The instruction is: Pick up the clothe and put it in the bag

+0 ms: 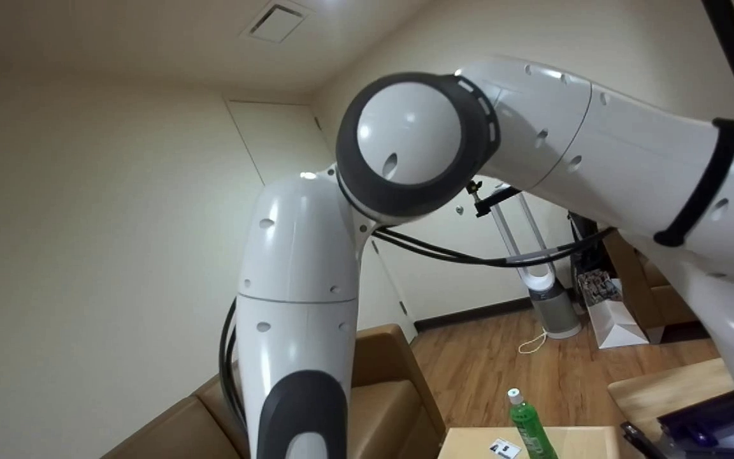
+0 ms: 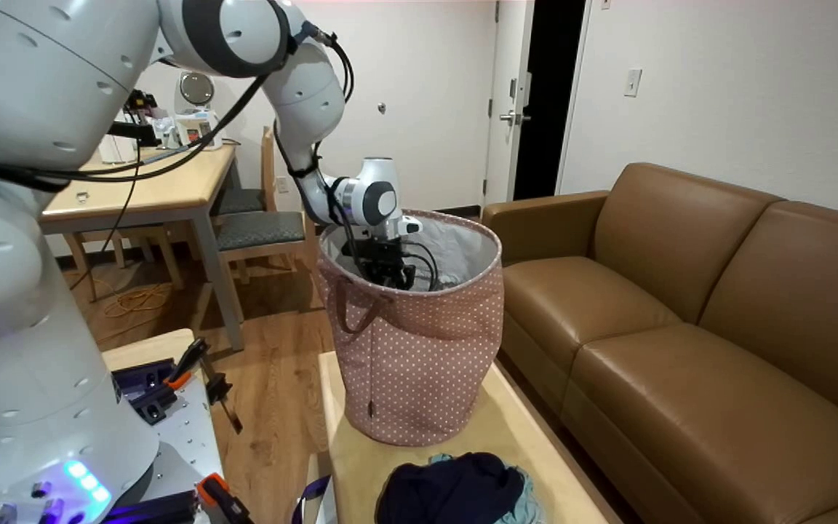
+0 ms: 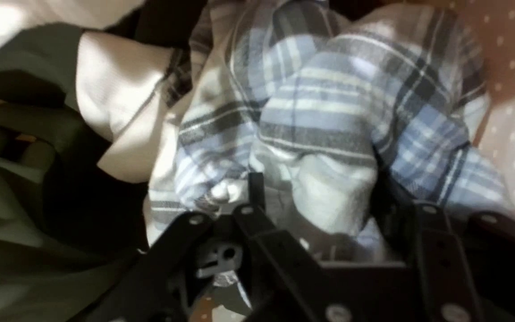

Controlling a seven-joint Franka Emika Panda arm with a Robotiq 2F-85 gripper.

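A plaid cloth (image 3: 320, 107) lies inside the dotted bag (image 2: 419, 364), and the jaws stand wide apart

In the wrist view, folds of the plaid cloth lie in the gap between the jaws, which are not closed upon it. An olive cloth (image 3: 7, 205) is next to it. In an exterior view, the tips of the jaws are hidden behind the bag's rim, and the arm (image 2: 306, 94) comes down through the open top. The bag, pink with white dots, stands upright at the far end of the counter (image 2: 510, 429), near its far left corner. Nearer, between its left and right edges, lies a navy cloth (image 2: 452, 491) in a heap, partly covering a blue-green cloth (image 2: 528, 504). Beyond the right edge is a brown sofa (image 2: 688, 378), near but apart. In an exterior view, a green bottle (image 1: 531, 428) and a small card (image 1: 505, 448) are near the edge of a counter (image 1: 580, 443); whether it is the same one, I cannot tell.
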